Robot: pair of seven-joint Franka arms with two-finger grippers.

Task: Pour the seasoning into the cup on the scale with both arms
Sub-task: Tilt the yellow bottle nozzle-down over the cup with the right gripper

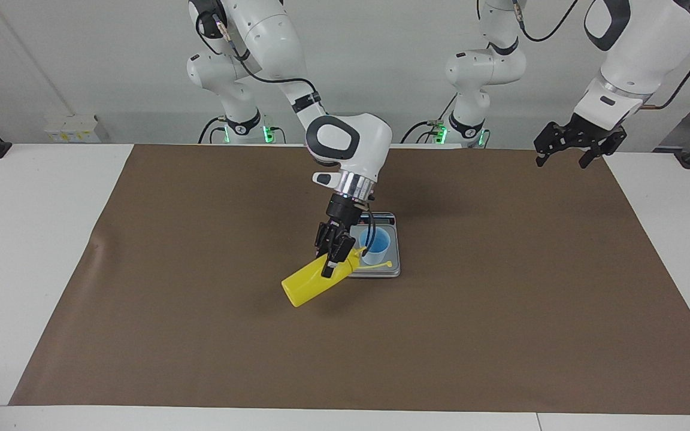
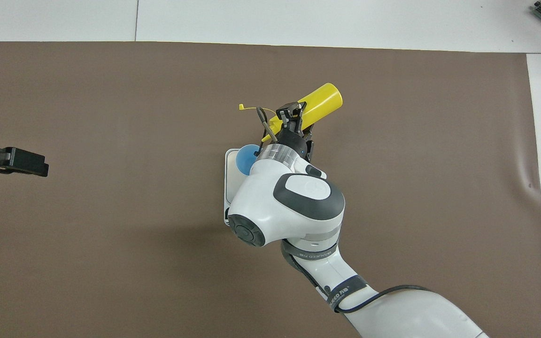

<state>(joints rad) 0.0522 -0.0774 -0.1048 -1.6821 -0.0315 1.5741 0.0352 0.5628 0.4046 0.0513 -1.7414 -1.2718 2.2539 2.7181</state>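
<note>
both arms are glossy white shells with dark grey oval patches on the joints, black cables looping along them, a silver ring at the right arm's [image 1: 345, 143] wrist, black skeletal two-finger grippers, green lights glowing at the bases, small print on a black band

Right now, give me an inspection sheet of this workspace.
Surface: brown mat over a white table.
Job's things: seasoning bottle tipped, nozzle toward the cup; cup upright on the scale.
Clutter: nothing seen.
Grippers: right gripper shut on the bottle, over the mat beside the scale; left gripper open, waiting, raised over the mat's edge at the left arm's end.
Cables: black cables run along both arms.
Surroundings: white wall; one white box by the wall behind the table at the right arm's end.
</note>
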